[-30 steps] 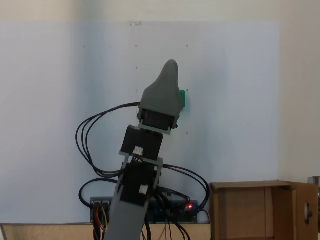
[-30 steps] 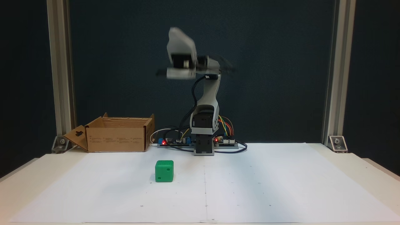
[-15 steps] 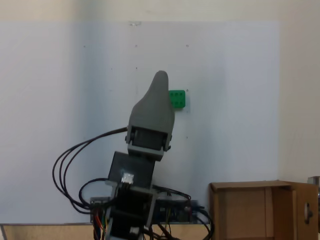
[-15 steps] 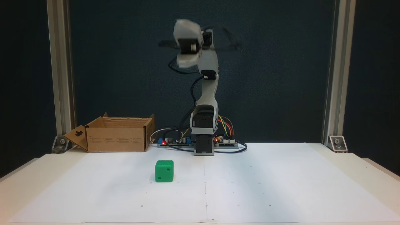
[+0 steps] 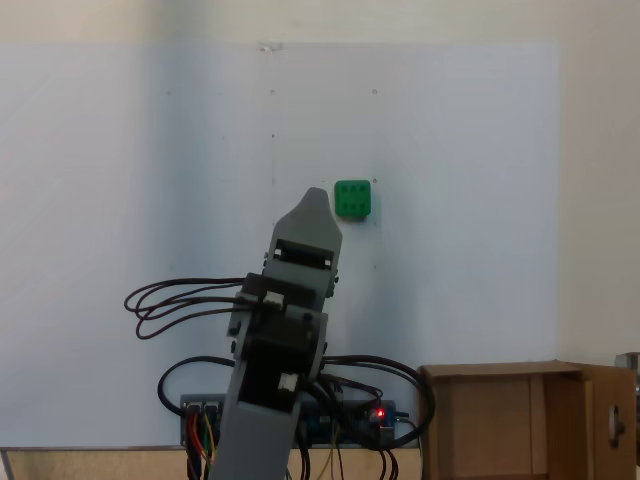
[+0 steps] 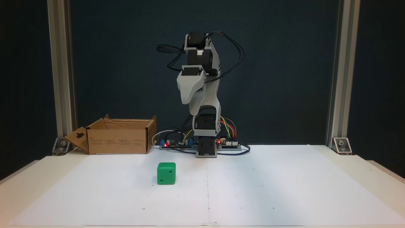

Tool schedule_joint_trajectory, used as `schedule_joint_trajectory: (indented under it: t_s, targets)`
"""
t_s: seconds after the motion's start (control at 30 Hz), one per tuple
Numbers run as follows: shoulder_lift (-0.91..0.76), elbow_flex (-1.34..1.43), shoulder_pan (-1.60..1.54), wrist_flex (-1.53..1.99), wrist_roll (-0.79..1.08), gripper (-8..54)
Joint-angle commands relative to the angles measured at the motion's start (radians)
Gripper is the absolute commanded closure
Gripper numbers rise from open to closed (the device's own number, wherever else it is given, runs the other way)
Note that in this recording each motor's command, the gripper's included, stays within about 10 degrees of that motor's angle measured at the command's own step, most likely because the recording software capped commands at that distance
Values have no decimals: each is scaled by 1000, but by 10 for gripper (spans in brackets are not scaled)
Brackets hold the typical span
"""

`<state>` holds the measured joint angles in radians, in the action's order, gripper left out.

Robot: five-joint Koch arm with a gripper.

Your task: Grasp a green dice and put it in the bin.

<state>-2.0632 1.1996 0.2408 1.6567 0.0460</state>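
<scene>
Green dice (image 6: 166,173), likely rigid light plastic: best pinched across two opposite flat faces. Gripper (image 6: 186,100) spread undeterminable, well above worktop (image 6: 284,190).

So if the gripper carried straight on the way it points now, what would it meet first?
Probably the white paper short of the dice. The gripper points downward high above the table, and seen from above it aims toward the dice. Depth is unclear.

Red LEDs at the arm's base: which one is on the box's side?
In the front fixed view, the red LED left of the base, toward the cardboard box; the other red LED glows right.
</scene>
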Motion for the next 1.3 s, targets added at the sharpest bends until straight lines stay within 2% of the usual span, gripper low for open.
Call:
schedule_joint_trajectory:
  t_s: [0.0,0.17,0.3,0.5,0.57,0.93,1.27]
  targets:
    - [38,-34,14,167,11,14]
    - [193,-77,-55,216,38,12]
    - [311,-247,-52,209,110,12]
    - [316,-282,-25,207,255,4]
    - [324,-287,51,209,359,4]
    - [430,-293,281,186,373,-5]
    - [476,-293,273,160,373,-5]
